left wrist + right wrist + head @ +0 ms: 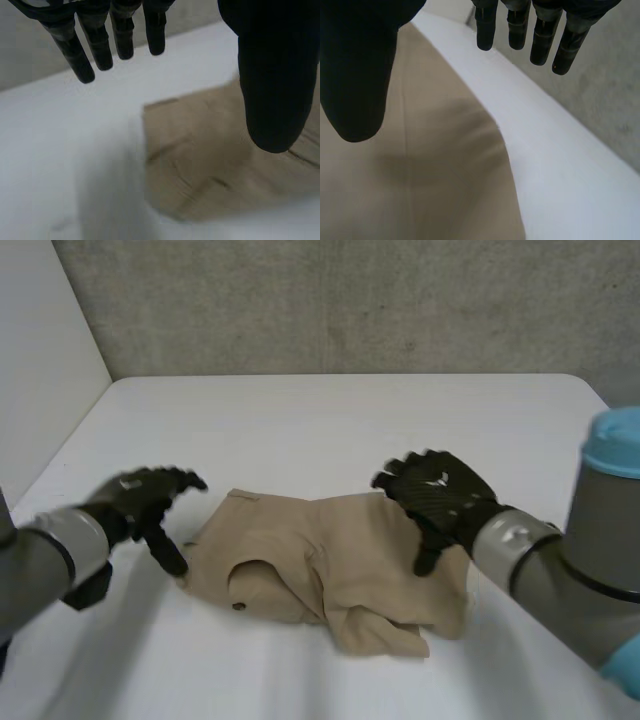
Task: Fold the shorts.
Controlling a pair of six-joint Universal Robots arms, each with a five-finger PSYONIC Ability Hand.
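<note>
The tan shorts (330, 565) lie folded and bunched on the white table (330, 430), with a small dark button at their near left. My left hand (150, 502) hovers open just off the shorts' left edge, thumb pointing down beside the cloth. In the left wrist view the fingers (107, 47) are straight and the thumb (272, 85) hangs over the shorts (220, 160), holding nothing. My right hand (440, 495) is open above the shorts' right part. Its fingers (535, 30) are spread straight, its thumb (355, 75) over the cloth (420, 170), with nothing gripped.
A grey wall (350, 300) closes the table's far side and a white panel (40, 360) stands at the left. Bare white table surrounds the shorts on all sides.
</note>
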